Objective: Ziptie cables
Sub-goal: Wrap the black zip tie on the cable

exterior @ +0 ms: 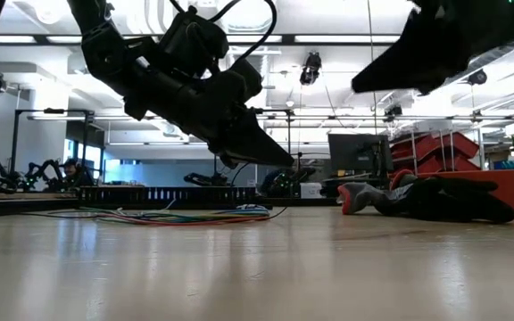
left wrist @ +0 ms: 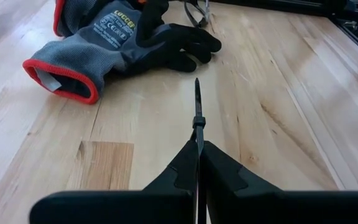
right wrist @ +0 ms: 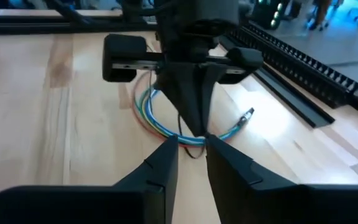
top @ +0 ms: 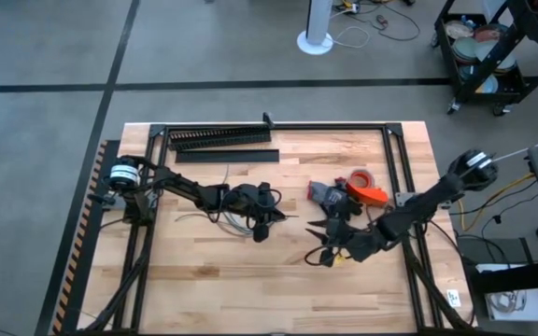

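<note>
We see the left tool (top: 271,222) pinched shut on a thin straight dark ziptie (left wrist: 197,115), the strip standing out past the fingertips in the left wrist view, its small head partway along. The tool hangs above the wooden table (top: 250,280), just beside the loose bundle of thin coloured wires, the cables (right wrist: 166,127), which lie flat on the table in a soft loop.

The right tool (top: 320,254) hangs on the far side of the cables from the left arm's base, near a grey work glove with red cuff (left wrist: 98,46). In its own wrist view its fingers (right wrist: 163,158) stand slightly apart, holding nothing.

Handling, as we judge it: the ziptie is very light, stiff along its length but springy, smooth plastic, so it can twist or slip out of a pinch; better held near the head or mid-strip, leaving the tail free for threading. The cables are light, limp and floppy, they sag and splay when lifted. Best to take the loop where the strands run together, not at the loose connector end (right wrist: 247,115), and lift only enough for the strip to pass under. Nothing fragile, but thin strands can slide apart between the fingers.

A long black comb-toothed plastic duct (top: 220,138) sits well apart from the cables, at the table's far edge.
</note>
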Action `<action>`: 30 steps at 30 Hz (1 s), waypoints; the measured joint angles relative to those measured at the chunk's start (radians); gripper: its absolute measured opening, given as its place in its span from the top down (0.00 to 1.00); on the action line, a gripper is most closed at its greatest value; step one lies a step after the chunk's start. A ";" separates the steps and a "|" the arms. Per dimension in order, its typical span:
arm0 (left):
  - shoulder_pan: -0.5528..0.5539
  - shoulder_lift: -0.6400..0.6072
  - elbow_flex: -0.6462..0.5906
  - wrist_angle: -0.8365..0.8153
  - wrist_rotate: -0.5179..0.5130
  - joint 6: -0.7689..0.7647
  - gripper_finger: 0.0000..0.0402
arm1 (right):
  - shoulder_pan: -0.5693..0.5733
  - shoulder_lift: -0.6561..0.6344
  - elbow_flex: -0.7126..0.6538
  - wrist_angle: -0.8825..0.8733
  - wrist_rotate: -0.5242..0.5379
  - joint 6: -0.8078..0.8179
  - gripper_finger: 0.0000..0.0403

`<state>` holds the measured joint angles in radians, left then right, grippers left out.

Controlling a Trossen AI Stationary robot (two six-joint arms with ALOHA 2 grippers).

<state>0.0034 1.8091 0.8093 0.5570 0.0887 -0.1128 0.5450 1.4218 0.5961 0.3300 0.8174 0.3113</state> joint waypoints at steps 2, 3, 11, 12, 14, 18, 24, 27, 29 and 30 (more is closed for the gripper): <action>0.000 0.000 0.000 0.001 0.000 -0.001 1.00 | 0.007 0.074 -0.039 0.174 0.020 -0.055 0.85; 0.000 0.000 0.000 0.001 0.000 -0.001 1.00 | 0.008 0.110 -0.067 0.267 0.023 -0.076 0.86; 0.000 -0.001 0.000 0.009 0.000 -0.001 1.00 | -0.010 0.455 -0.218 0.987 -0.093 -0.130 0.87; 0.000 -0.001 0.000 0.011 0.000 -0.001 1.00 | -0.016 0.501 -0.222 1.067 -0.092 -0.151 0.87; 0.000 -0.001 0.000 0.022 0.000 -0.001 1.00 | -0.031 0.585 -0.222 1.199 -0.092 -0.197 0.86; 0.000 -0.006 0.000 0.031 0.008 0.006 1.00 | -0.077 0.669 -0.211 1.240 -0.118 -0.222 0.84; 0.000 -0.009 0.001 0.024 0.023 0.010 1.00 | -0.147 0.660 -0.229 1.244 -0.240 -0.291 0.81; 0.000 -0.009 0.001 0.029 0.047 0.007 1.00 | -0.204 0.648 -0.258 1.239 -0.302 -0.320 0.82; 0.000 -0.009 0.001 0.031 0.059 0.005 1.00 | -0.245 0.646 -0.265 1.243 -0.381 -0.323 0.82; 0.000 -0.009 0.001 0.032 0.060 0.000 1.00 | -0.267 0.646 -0.265 1.241 -0.423 -0.330 0.83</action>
<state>0.0034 1.8000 0.8101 0.5890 0.1486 -0.1130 0.2783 2.0680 0.3309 1.5708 0.3948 -0.0187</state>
